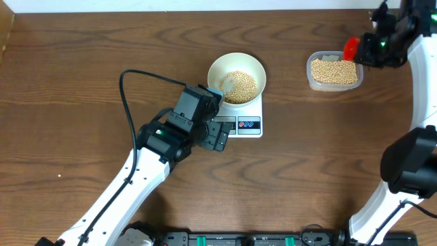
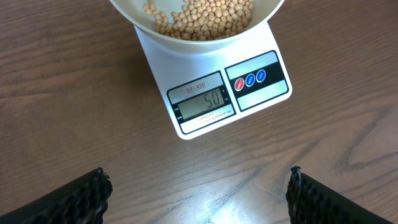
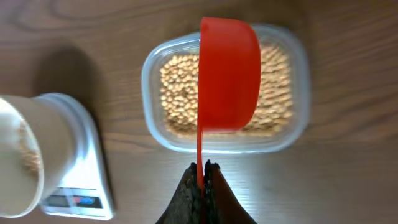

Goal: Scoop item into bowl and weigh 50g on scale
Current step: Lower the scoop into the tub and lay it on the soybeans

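I see the left gripper [image 2: 198, 183], jaws wide, over the front-left corner of the small white rectangular digital scale [image 1: 249, 125]; that approach is blocked. The round white bowl [image 1: 235, 60] covers the scale's back. The red plastic scoop [image 3: 229, 74] hangs above the clear plastic container [image 1: 311, 74]. The brown wooden table [image 1: 68, 102] between bowl and container is a free lane, and so is the far left.

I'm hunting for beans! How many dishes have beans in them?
2. The white bowl on the scale, and the clear container off to its right. The red scoop has its inside hidden.
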Controlling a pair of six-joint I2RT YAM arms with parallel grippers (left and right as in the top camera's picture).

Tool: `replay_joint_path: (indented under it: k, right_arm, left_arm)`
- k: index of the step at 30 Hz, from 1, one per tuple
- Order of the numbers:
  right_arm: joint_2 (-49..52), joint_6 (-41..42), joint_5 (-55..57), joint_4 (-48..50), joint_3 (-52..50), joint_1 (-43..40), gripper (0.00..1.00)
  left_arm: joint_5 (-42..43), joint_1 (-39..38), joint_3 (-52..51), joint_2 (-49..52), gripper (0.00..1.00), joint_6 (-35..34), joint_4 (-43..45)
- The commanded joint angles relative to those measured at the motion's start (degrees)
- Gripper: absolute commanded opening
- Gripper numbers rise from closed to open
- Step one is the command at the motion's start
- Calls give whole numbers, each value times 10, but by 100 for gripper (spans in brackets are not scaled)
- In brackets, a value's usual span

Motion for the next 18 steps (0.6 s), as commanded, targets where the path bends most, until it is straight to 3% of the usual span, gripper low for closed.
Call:
replay_joint_path:
  k: [1, 7, 14, 18]
  right_arm:
    - [-13, 63, -83, 19, -50, -5, 1]
    - [-13, 139, -83, 95, -125, -8, 1]
    - [-13, 155, -82, 130, -153, -8, 1]
    - [-13, 155, -82, 128, -153, -8, 9]
  left_arm:
    - [-9, 2, 1, -4, 93, 2, -2]
    - [-9, 2, 1, -4, 93, 2, -2]
    - [-9, 2, 1, -4, 92, 2, -2]
    - [-9, 2, 1, -4, 93, 2, -2]
